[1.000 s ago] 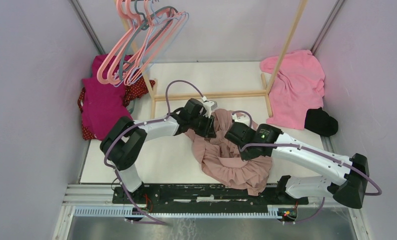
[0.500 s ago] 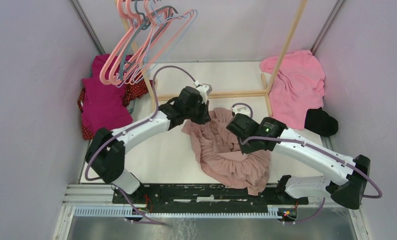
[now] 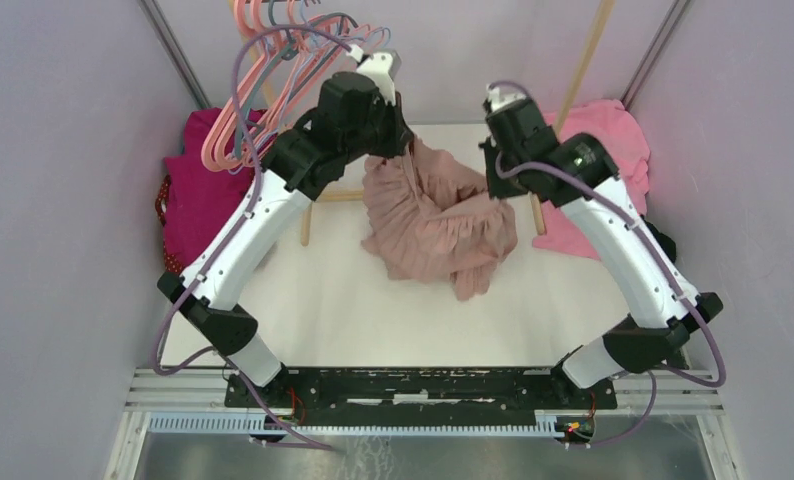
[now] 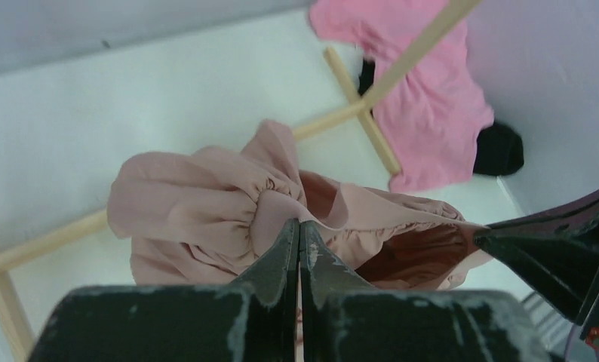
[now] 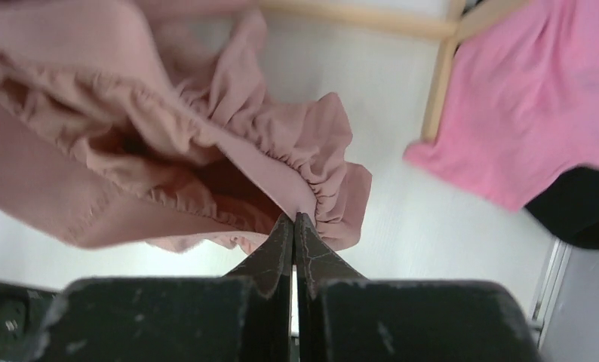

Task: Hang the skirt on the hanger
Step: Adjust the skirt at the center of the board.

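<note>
I have the skirt point(image 3: 438, 215) slung between my two arms, raised above the desk point(image 3: 393, 310). I cannot tell whether its lowest hem brushes the surface.

My left pincer point(image 4: 299, 224) is clamped together on the gathered waistband. The cloth bunches just ahead of its tips, and the open mouth of the skirt spreads away to its right. My right pincer point(image 5: 293, 217) is squeezed shut on the same elastic edge. The frilled band fans out directly in front of its tips, and the body of the skirt droops off to its left.

I judge this a light, limp garment with no stiffness at all. It sags wherever it is unsupported and will follow whatever I drag. The thin pleated cloth looks likely to slide out of a pinch, so the waistband is the place to hold: it is thicker, ruched, and gives the tips something to bite. Being elastic, it should stretch if I draw the pincers apart, but it will pull back against me and could creep out of a shallow grip.

The hangers point(image 3: 273, 90) dangle close to the outer side of my left pincer. I would keep both holds on the band and spread it wide enough to take a hanger's shoulders. The loose hem below both pincers could snag.
</note>
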### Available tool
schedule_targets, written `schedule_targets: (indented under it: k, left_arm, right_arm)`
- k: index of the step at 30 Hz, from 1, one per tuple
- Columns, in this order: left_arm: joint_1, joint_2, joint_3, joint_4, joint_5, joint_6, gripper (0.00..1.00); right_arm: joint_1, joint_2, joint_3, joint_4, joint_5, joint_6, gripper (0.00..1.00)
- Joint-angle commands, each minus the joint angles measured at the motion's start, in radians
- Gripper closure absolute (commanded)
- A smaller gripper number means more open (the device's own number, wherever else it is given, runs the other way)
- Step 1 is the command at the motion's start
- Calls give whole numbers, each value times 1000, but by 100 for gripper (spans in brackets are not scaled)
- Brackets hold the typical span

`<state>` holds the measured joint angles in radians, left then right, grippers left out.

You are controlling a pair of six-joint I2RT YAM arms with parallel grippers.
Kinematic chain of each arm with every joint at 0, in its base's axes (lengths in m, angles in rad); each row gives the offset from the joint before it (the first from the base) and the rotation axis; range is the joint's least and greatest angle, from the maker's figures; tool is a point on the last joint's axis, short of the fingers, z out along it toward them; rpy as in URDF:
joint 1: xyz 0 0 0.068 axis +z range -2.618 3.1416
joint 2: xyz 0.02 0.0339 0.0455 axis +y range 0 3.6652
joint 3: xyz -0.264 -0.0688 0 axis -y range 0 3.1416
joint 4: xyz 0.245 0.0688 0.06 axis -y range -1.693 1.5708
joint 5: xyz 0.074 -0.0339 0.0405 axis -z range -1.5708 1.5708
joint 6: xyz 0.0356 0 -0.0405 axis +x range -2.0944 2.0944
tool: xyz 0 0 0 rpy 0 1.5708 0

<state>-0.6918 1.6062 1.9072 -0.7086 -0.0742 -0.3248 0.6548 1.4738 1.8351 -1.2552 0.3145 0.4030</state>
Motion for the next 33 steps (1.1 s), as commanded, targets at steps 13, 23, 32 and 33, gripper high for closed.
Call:
schedule_targets:
  k: [13, 23, 32, 33]
  left_arm:
    - [3, -399, -572, 225, -160, -129, 97]
    - [-208, -493, -1001, 267, -322, -363, 82]
    - [-208, -541, -587, -71, -419, -286, 59]
    - [-208, -507, -493, -123, -437, -265, 57]
  right_arm:
    - [-108, -105, -254, 218, -87, -161, 99]
    - [-104, -242, -745, 366, -319, -24, 62]
    - [-105, -314, -521, 177, -279, -55, 31]
    - [-105, -312, -492, 165, -283, -55, 31]
